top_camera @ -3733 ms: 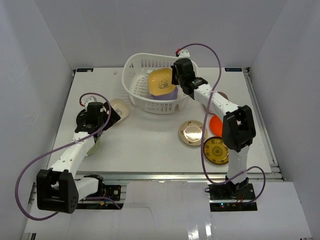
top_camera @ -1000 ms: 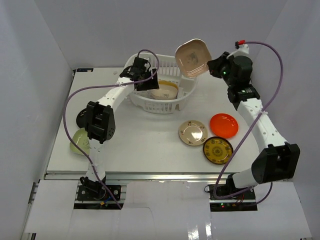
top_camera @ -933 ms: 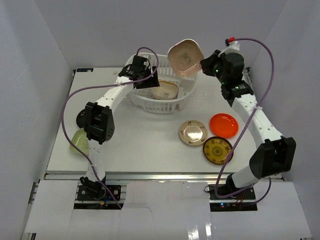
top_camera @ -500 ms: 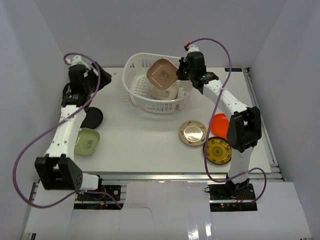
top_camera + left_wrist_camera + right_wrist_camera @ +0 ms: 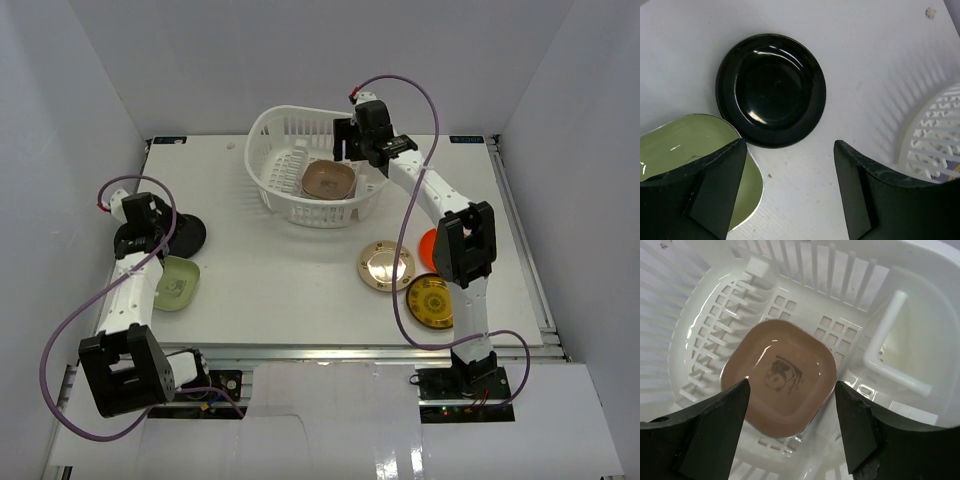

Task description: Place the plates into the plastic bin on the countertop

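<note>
Near the left edge of the surface (image 5: 280,270), the left gripper (image 5: 790,147) hangs wide open and empty over a black plate (image 5: 771,89), with a green plate (image 5: 690,145) just beside it. It has come down from the far left corner. At the far middle, the plastic bin (image 5: 275,135) now holds the brown plate (image 5: 780,377) lying flat; the dark drawing at its centre looks like a panda. The right gripper (image 5: 791,386) above has let it go, jaws spread. A gold plate (image 5: 385,265), a dark patterned plate (image 5: 432,300) and an orange plate (image 5: 428,243) lie toward the right edge.
</note>
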Controlling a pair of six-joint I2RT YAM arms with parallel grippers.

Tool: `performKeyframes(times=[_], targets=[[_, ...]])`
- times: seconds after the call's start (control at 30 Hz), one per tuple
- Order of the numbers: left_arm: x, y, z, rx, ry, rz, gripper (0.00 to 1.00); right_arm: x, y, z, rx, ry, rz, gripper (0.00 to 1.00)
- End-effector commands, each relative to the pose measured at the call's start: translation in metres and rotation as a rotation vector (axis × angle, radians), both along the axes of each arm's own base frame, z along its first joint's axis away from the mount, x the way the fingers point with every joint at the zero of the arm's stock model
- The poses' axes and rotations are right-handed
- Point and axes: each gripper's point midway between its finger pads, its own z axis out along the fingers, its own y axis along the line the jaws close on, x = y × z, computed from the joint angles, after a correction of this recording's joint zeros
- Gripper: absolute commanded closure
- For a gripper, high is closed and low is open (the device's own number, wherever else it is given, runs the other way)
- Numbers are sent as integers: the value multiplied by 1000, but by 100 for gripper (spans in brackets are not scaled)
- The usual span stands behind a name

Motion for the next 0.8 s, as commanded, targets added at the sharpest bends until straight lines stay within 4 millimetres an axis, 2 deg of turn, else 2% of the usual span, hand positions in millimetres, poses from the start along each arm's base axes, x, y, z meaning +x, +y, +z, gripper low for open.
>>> performKeyframes(times=[0.0,0.03,0.07,0.1,0.13,0.17,0.2,0.23,0.27,0.3,0.33,0.37,0.4,0.43,0.47,0.5,0.53,0.57,0.6,0.67,0.7,0.73,0.77], targets=[[2,23,9,9,-32,90,19,-12,4,74,93,-121,46,25],[2,27,4,5,-19,100,19,-27,6,104,153,-156,76,28],[2,34,0,2,-6,118,19,-37,9,93,173,-144,92,29],[7,39,-7,-1,16,126,20,-52,20,94,207,-137,138,31],[9,42,-10,-1,27,132,20,-75,25,115,270,-157,173,37],[10,48,-14,-3,39,141,20,-97,42,89,293,-122,213,41],[14,52,-21,-7,74,143,20,-114,52,84,325,-109,243,44],[12,54,-25,-11,95,151,21,-134,66,91,366,-123,286,45],[10,56,-25,-21,102,158,21,-149,80,80,388,-93,299,45],[9,54,-24,-27,94,152,22,-182,113,67,388,-65,376,44],[6,52,-9,-15,45,141,22,-195,133,50,372,-35,404,40],[4,51,2,-1,3,138,22,-225,166,49,374,-19,475,38],[-1,50,8,11,-15,137,22,-236,179,33,355,7,492,35],[-10,48,22,28,-60,143,22,-242,197,18,330,37,499,31],[-14,44,28,19,-84,139,22,-264,217,13,327,56,541,30],[-17,39,37,12,-117,128,22,-273,229,11,331,64,556,28],[-22,33,40,-3,-144,116,22,-272,243,3,322,58,539,25],[-26,22,64,-16,-228,77,21,-278,253,-2,319,66,548,24],[-26,16,76,-16,-272,46,21,-292,267,-5,326,85,566,23],[-27,-3,117,-9,-370,-54,20,-301,290,-22,326,114,571,23],[-28,-8,131,-4,-399,-82,19,-303,297,-25,343,140,558,23],[-28,-13,143,-1,-426,-108,18,-303,304,-48,329,171,539,23],[-28,-21,165,9,-471,-144,14,-303,313,-46,348,177,534,23]])
